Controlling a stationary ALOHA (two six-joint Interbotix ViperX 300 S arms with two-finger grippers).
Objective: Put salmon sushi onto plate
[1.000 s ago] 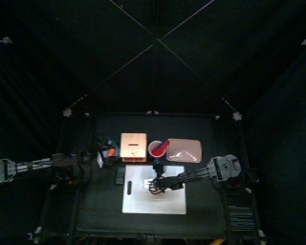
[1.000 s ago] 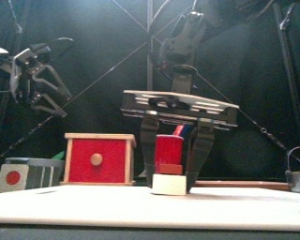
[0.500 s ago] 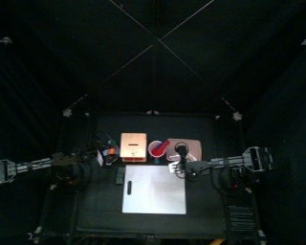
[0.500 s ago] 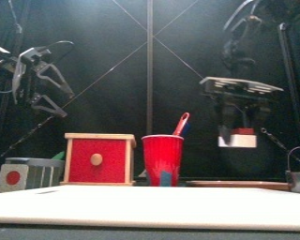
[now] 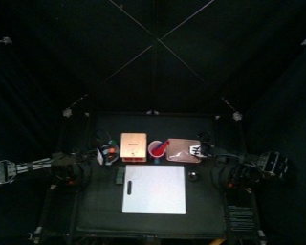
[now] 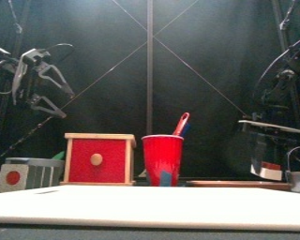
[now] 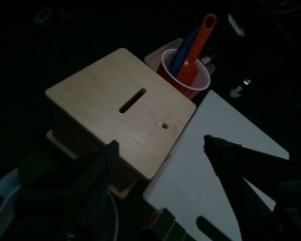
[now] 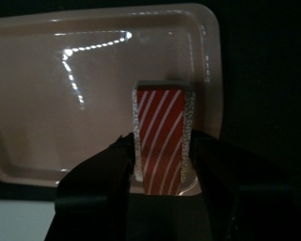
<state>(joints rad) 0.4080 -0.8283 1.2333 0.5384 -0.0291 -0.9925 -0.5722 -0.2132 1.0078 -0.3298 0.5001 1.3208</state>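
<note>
Sushi [image 8: 165,134]: small oblong block, orange-red top with thin pale diagonal stripes, white base visible in the front view. Clamped by its long sides between the right end effector [image 8: 161,158]'s black jaws, which stand fairly wide, over the plate [image 8: 78,104]; whether it touches the dish is unclear. Plate: pale pink, glossy, shallow, rounded corners, raised rim. Left end effector [image 7: 160,168]: jaws apart, empty, raised at the counter [image 5: 104,206]'s left. Also: red cup [image 6: 161,159], ribbed; red-fronted wooden box [image 6: 97,158]; flat white board [image 5: 155,189].
</note>
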